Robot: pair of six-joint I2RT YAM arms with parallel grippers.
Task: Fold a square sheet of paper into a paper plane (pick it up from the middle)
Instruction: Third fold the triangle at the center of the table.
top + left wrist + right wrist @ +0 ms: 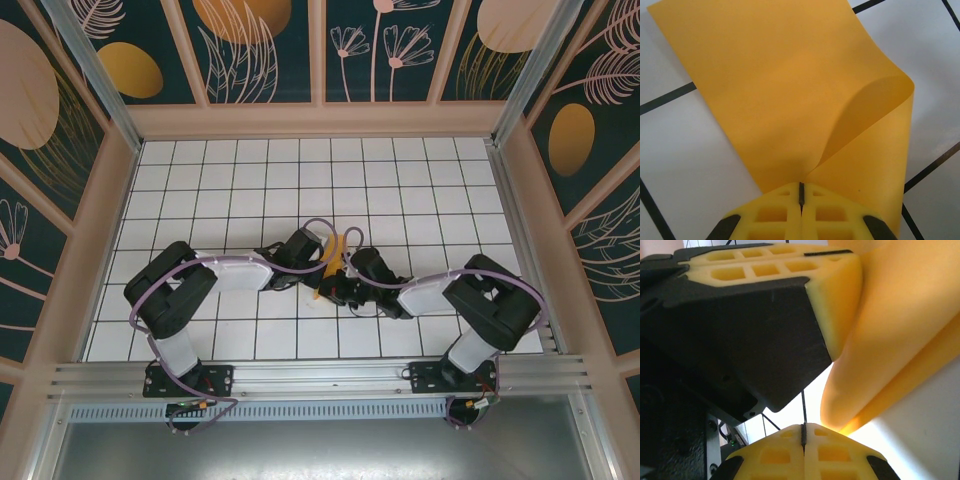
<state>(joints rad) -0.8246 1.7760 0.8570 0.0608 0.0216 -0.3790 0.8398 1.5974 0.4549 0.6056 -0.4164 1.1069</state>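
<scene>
Your left gripper point(801, 196) is clenched on the curled square sheet of paper point(780, 85). Your right gripper point(803, 436) sits pressed shut just beside that sheet.

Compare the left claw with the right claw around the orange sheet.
The left claw is shut on the square sheet of paper, whose curled layers run into its tips. The right claw is shut with the paper bulging beside its tips, no grip plain. Overhead, the left claw reaches in from the left, the right claw from the right. Both are yellow-tipped.
</scene>
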